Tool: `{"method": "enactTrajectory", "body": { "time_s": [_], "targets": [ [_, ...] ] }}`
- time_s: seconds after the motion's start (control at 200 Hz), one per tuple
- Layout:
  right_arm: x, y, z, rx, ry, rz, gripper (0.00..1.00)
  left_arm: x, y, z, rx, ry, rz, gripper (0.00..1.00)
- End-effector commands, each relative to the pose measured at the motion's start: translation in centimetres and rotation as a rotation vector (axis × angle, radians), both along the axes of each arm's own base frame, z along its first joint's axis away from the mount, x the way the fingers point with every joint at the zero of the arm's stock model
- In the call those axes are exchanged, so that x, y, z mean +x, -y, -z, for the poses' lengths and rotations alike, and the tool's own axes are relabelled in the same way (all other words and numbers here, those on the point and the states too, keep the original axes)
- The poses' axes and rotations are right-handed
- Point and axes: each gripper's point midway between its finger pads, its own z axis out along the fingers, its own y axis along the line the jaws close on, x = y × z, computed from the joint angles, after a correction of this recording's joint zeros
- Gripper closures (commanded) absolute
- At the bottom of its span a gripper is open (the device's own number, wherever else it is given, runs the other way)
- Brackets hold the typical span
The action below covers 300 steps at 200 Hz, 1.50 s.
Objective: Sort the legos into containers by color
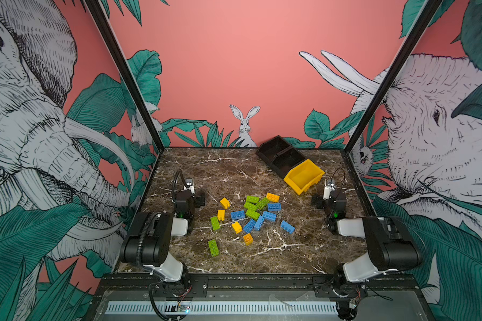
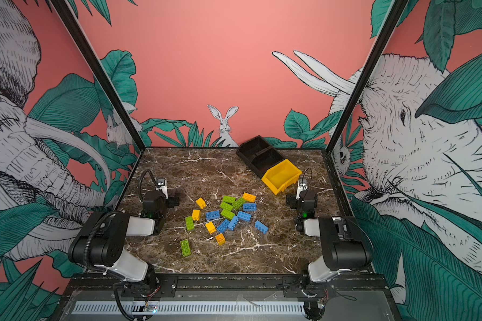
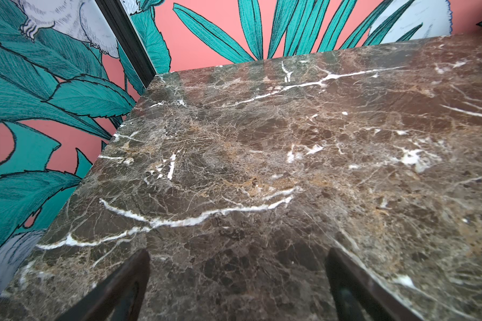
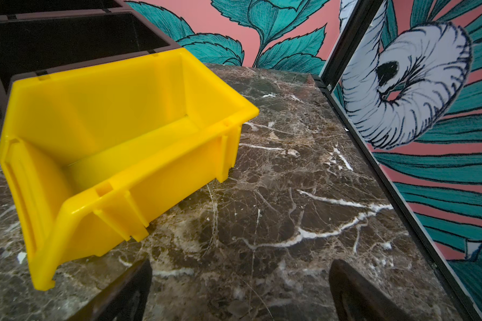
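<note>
Legos (image 1: pixel 251 216) loose, centre of marble table (image 1: pixel 206 166) | black bins (image 1: pixel 278 159) and yellow bin (image 1: pixel 301 176) far right, touching | I read left gripper (image 3: pixel 238 266) spread wide, empty, over bare table | right gripper (image 4: pixel 240 275) likewise, just beside yellow bin

table (image 1: pixel 234 172): dark marble, white veins | legos (image 1: pixel 252 214): green, yellow, blue, scattered mid-table, several touching, one green apart nearer the front | black bins (image 1: pixel 283 155): joined pair, far right | yellow bin (image 1: pixel 304 175): touching the pair's near end
</note>
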Motion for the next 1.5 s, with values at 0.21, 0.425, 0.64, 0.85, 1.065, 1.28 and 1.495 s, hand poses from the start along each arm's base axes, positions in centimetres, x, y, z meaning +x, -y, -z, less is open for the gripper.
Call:
{"method": "enactTrajectory", "body": {
  "time_s": [0.21, 0.425, 0.64, 0.85, 1.065, 1.28, 1.495],
  "targets": [
    [0.5, 0.0, -1.0, 0.004, 0.033, -0.005, 0.02, 0.5, -0.1, -1.2, 0.007, 0.034, 0.001, 0.01],
    [0.5, 0.0, -1.0, 0.005, 0.035, -0.006, 0.03, 0.4, -0.1, -1.3, 0.006, 0.037, 0.003, 0.01],
    [-0.7, 0.0, -5.7, 0.063, -0.049, 0.045, 0.11, 0.1, -0.4, -7.1, -0.022, -0.049, -0.035, 0.01],
    [-2.0, -6.7, -11.6, 0.200, -0.144, -0.027, 0.13, -4.5, 4.5, -16.3, -0.296, -0.119, 0.130, 0.01],
    [3.0, -12.1, -10.6, 0.250, -0.257, -0.056, 0.14, -9.5, 7.6, -19.2, -0.304, -0.143, 0.315, 0.01],
    [8.6, -14.3, -6.6, 0.253, -0.330, -0.023, 0.14, -12.0, 8.6, -17.5, -0.295, -0.156, 0.407, 0.01],
    [11.9, -14.3, -3.7, 0.224, -0.363, 0.056, 0.14, -12.4, 8.7, -17.1, -0.305, -0.129, 0.419, 0.01]
  ]
}}
